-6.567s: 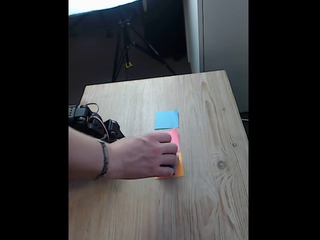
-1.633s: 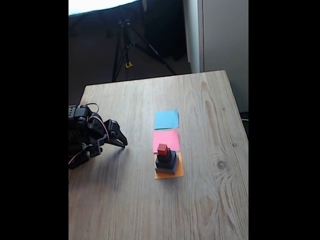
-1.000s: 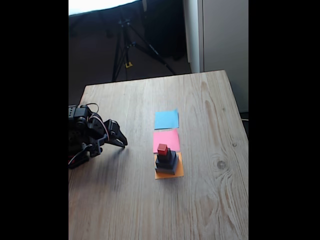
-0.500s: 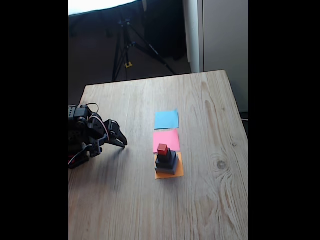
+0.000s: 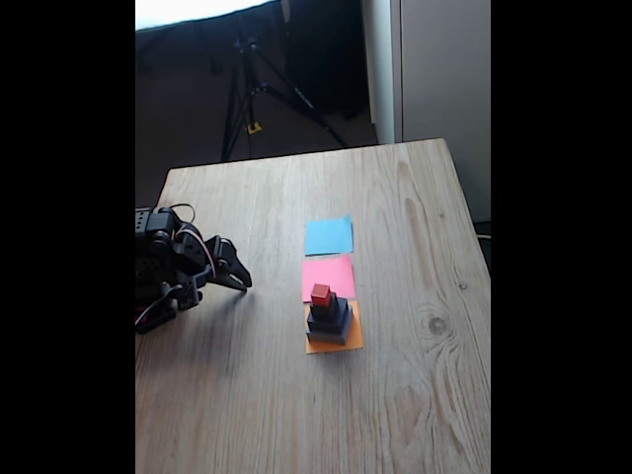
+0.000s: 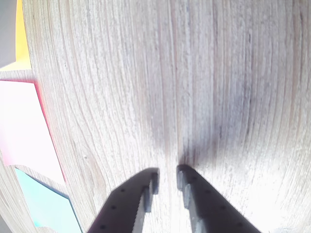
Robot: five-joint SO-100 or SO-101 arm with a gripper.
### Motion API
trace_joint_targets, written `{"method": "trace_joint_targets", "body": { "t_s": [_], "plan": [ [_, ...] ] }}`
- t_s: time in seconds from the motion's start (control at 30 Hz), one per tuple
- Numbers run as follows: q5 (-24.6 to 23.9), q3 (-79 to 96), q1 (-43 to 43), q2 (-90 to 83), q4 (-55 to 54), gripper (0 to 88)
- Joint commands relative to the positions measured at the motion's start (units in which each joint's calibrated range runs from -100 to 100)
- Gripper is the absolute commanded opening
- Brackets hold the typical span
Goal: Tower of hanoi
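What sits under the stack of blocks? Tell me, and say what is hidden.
In the fixed view, the stack stands on an orange paper square lying on the wooden table. The square's middle is covered by the largest block.

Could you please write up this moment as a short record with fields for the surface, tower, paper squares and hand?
surface: wooden table
tower: three dark blocks stacked by decreasing size, red cube on top
tower location: on the orange paper square
other squares: pink paper square and blue paper square, both bare
hand: low over bare wood, fingers a narrow gap apart, holding nothing
hand position: at the left side of the table in the fixed view, apart from the tower
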Motion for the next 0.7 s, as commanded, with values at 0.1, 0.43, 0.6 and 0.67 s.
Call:
{"method": "trace_joint_targets", "body": {
  "t_s": [0.1, 0.43, 0.6, 0.67],
  "plan": [
    [-0.9, 0.3, -0.5, -0.3, 0.3, 0.4],
    [4.1, 0.3, -3.6, -0.3, 0.2, 0.4],
    [4.3, 0.3, -3.6, -0.3, 0.2, 0.4],
    [4.3, 0.3, -3.6, -0.3, 0.2, 0.4]
  ]
}}
